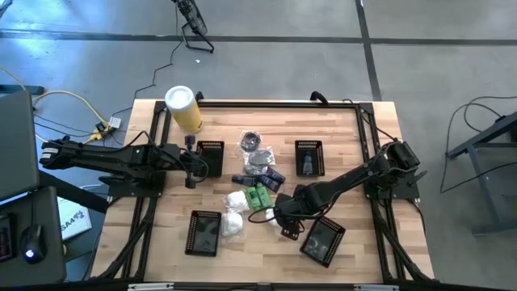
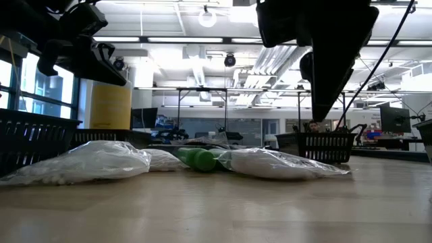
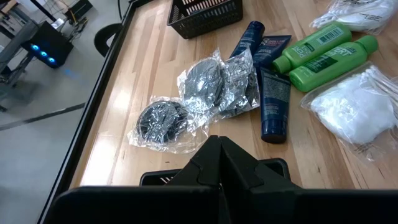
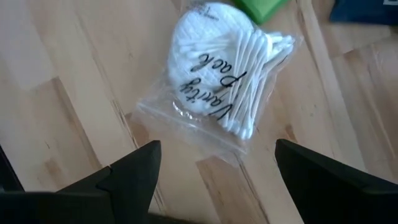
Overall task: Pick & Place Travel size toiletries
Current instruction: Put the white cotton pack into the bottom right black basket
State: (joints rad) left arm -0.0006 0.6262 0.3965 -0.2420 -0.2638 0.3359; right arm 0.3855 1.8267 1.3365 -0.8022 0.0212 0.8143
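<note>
While most toiletries are lying loose mid-table, the right gripper point(image 4: 214, 165) is hovering spread wide, a white vanity packet point(image 4: 219, 78) lying just ahead of its jaws, ungrasped. The left gripper point(image 3: 219, 163) is waiting pressed shut, silvery-clear packets point(image 3: 199, 96) ahead of it, so sorting seems largely undone.

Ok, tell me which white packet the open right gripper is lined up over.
The "Vanity Pack" packet of cotton pads and swabs, lying alone on the wood beside the green bottles. The right gripper hangs over it, fingers spread.

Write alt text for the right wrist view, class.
The open right gripper hovers over a clear packet of cotton pads and swabs, printed "Vanity Pack", lying on the wooden table. A green bottle shows just beyond.
</note>
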